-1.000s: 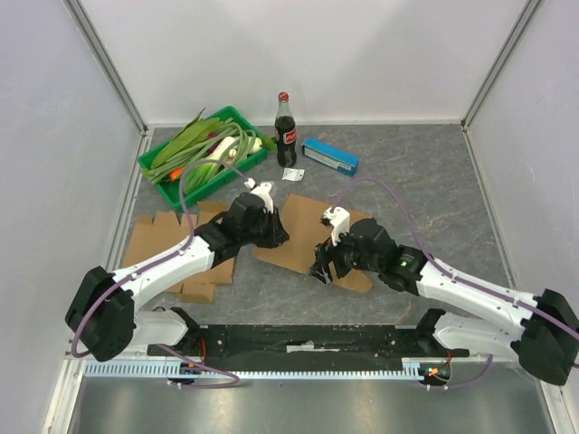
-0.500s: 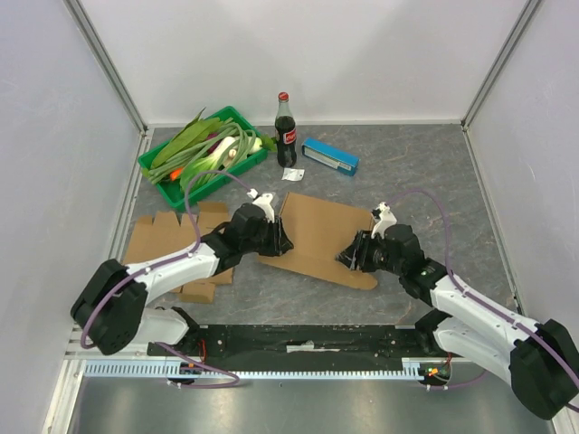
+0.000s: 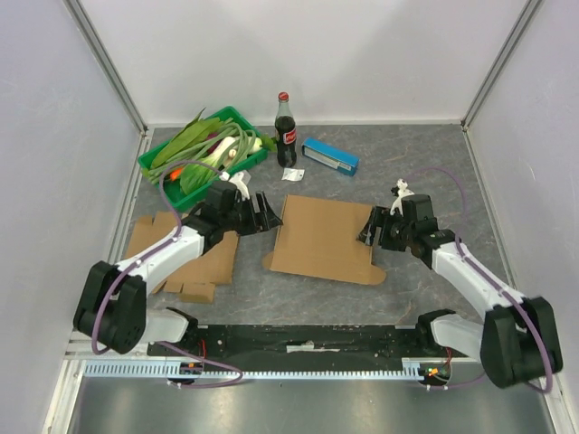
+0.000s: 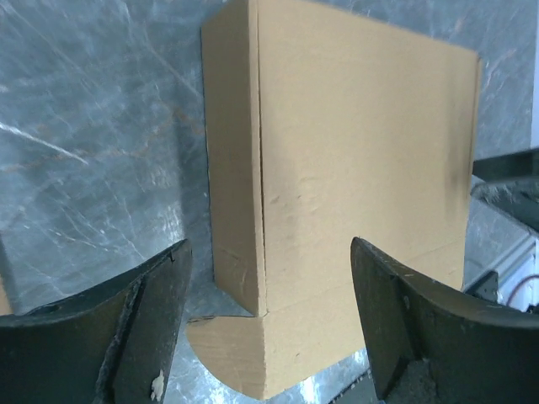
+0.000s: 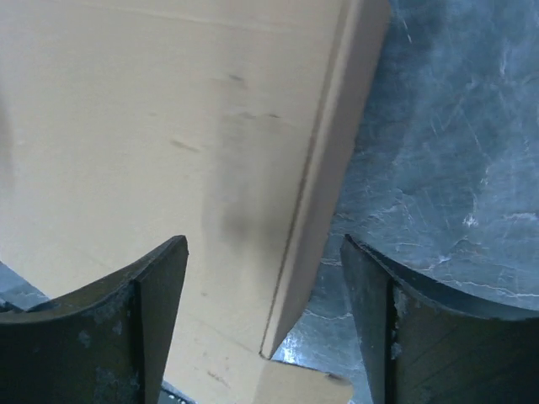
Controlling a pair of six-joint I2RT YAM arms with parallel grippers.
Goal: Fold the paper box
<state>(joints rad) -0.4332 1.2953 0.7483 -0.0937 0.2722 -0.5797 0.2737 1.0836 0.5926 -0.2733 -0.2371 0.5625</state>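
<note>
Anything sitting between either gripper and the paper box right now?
Nothing visible. The left gripper stands open at the left edge of the paper box, the right gripper open at its right edge; both wrist views show cardboard straight ahead between the fingers.

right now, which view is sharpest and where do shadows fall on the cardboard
Top external: even light, all sharp, cardboard hardly shadowed. Left wrist: cardboard crisp, left hand fingers dark and slightly soft. Right wrist: a grey shadow band crosses the cardboard; right hand fingers dark too.
</note>
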